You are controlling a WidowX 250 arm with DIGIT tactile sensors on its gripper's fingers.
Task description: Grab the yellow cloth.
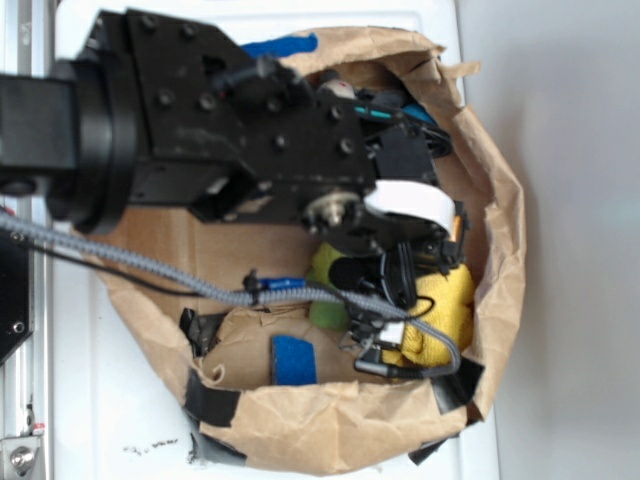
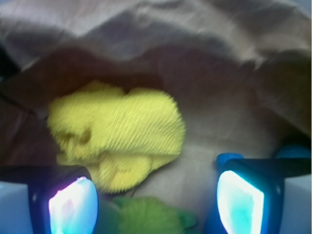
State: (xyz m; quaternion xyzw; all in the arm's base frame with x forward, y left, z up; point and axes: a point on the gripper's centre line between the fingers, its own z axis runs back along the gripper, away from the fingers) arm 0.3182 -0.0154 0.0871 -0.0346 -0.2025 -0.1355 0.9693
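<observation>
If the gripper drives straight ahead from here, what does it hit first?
Probably the yellow cloth, ahead of the open gripper though left of centre; the green plush toy lies beyond the fingertips. Depth is unclear.

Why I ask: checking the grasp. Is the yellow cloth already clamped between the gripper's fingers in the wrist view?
No: the yellow cloth lies ahead of the open gripper, with nothing between its fingers.

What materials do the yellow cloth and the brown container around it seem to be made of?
The yellow cloth looks like soft terry fabric: ribbed, fuzzy, matte surface. The brown container seems to be kraft paper: creased, torn at the rim, dull finish.
</observation>
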